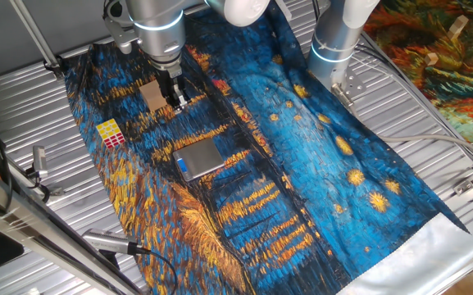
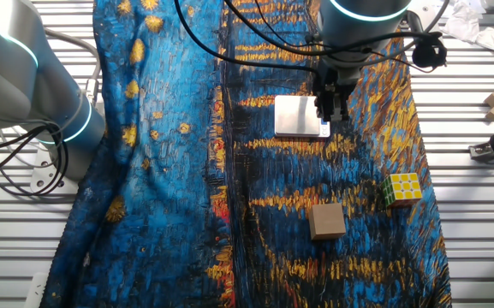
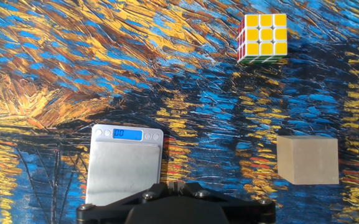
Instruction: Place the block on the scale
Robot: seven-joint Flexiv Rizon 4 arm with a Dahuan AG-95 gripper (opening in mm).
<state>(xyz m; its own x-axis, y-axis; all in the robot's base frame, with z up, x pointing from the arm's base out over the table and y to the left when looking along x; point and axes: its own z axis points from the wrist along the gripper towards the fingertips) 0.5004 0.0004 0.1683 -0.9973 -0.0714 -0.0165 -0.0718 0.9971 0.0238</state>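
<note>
- puzzle cube (image 3: 262, 38) sits on the painted cloth (image 1: 318, 164), yellow face up, nothing touching it, so the pickup isn't done yet imo
- scale (image 3: 126, 163) lies flat on the cloth w/ its blue display reading zeros, metal plate bare. makes sense, nothing's been put on it
- plain wooden block (image 3: 307, 160) sits near the scale, between it and the cube in the other fixed view. prob just a decoy, tan and no stickers, easy to tell apart
- gripper (image 1: 173, 97) hangs above the cloth, somewhere by the scale & wooden block, well apart from the cube. it's pointing straight down, which suits a top grab on a small cube
- fingers: they're together. hand view shows them at the bottom edge, tho the fixed views are small/dark there. doesn't look like it's carrying anything tho
- next bit afaict: move over the cube, line up w/ its sides, drop down
- risk: cloth is wrinkly so the cube could shift or tip when pinched
</note>
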